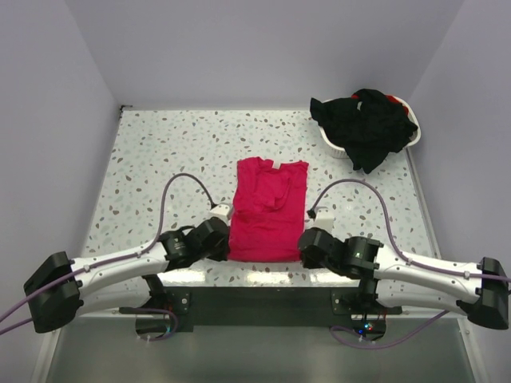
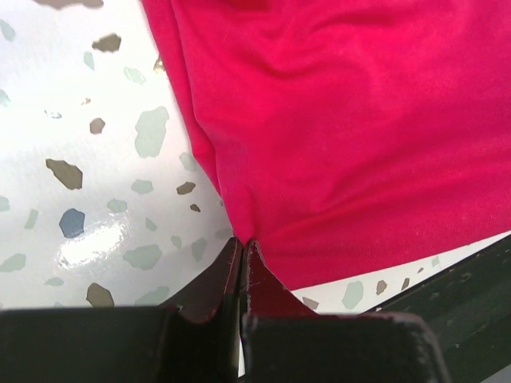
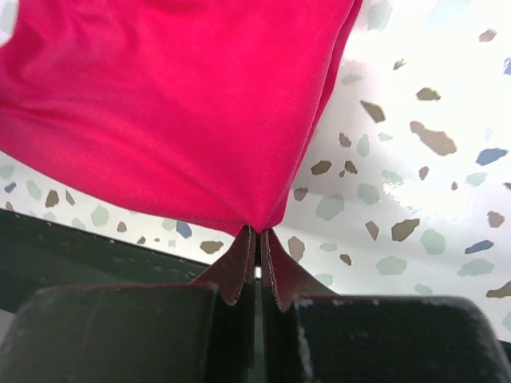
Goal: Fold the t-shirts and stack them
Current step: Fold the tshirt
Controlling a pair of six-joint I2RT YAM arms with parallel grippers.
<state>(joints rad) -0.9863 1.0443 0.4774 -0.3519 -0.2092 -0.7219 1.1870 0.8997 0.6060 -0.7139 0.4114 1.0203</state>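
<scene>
The red shirt (image 1: 267, 209) lies flat in the middle of the table (image 1: 160, 152). Its long axis runs 6 to 12 o'clock, with the collar at the 12 o'clock end and the hem at the near edge. It reads as a narrow oblong, so the sleeves look to be tucked in.

The left pincer (image 2: 242, 243) is closed tight on the hem corner at about 7 o'clock, with red cloth nipped between its tips. The right pincer (image 3: 257, 233) is closed the same way on the corner at about 5 o'clock. From both pincers the body of the shirt stretches away toward 12 o'clock. Each arm is at its own corner, neither nearer than the other.

The next move is probably to carry the hem along that axis toward the collar, both corners level.

The black shirts (image 1: 369, 128) are heaped in the basket (image 1: 334, 144) at 1 o'clock, well apart.
</scene>
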